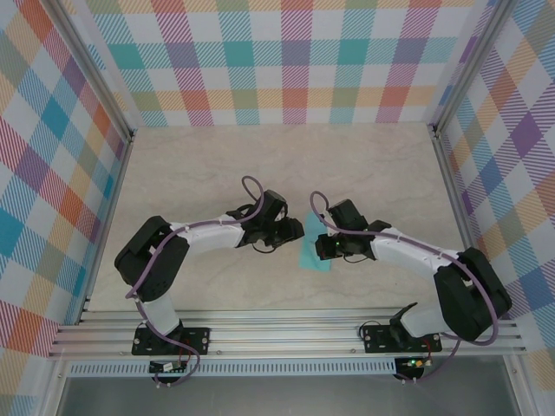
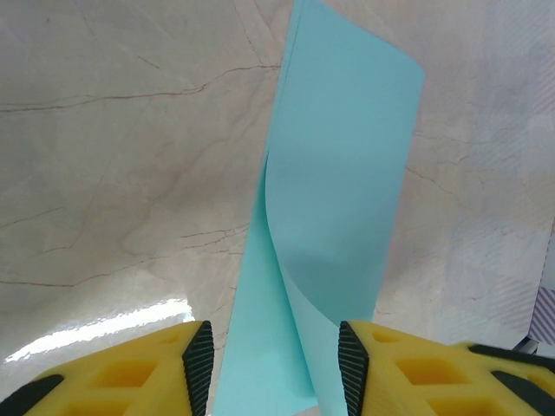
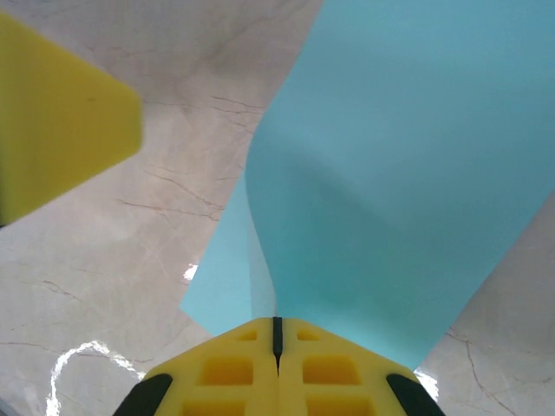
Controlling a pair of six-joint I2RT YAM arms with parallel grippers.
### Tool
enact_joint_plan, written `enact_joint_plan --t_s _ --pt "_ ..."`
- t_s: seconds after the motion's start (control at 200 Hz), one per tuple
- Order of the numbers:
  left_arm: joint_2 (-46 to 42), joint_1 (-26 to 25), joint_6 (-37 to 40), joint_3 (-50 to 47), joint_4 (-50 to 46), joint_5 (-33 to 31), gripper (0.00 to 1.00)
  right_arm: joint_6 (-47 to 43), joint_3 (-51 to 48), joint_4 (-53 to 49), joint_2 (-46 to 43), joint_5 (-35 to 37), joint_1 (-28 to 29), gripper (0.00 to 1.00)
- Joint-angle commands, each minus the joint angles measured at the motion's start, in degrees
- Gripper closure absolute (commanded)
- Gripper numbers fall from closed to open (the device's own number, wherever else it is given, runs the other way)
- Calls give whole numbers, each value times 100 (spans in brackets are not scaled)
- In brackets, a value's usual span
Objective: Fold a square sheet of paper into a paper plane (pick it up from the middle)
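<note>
The square sheet of paper (image 3: 399,173) (looks limp, easily creased) is pinched at bottom centre by the right gripper (image 3: 277,334), while the left gripper (image 2: 276,368) gapes around it, best taken near its doubled edge.

place: lab test cell | cues: plaid walls (image 1: 286,61), aluminium rail (image 1: 286,334)

A desk (image 1: 260,165) with a pale beige, marble-like top, veined with thin brown lines, is closed in on three sides by checked walls in teal, orange, purple and yellow: a back wall (image 1: 286,61), a left wall (image 1: 43,173) and a right wall (image 1: 512,156). Aluminium posts (image 1: 91,69) slant up from the desk's two far corners. Silver slotted rails (image 1: 286,334) run along its near edge, with a grey strip (image 1: 286,394) just beyond them. In the left wrist view a white glare patch (image 2: 104,325) lies on the glossy top.
</note>
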Motion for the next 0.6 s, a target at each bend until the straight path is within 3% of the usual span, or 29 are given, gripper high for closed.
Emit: enact_joint_plan --t_s 0.0,0.595 --pt "-258 55 134 -117 40 66 56 -134 120 -55 214 -382 -141 97" --pt "-43 -193 359 -12 140 296 60 -582 611 -403 841 -356 -559 93"
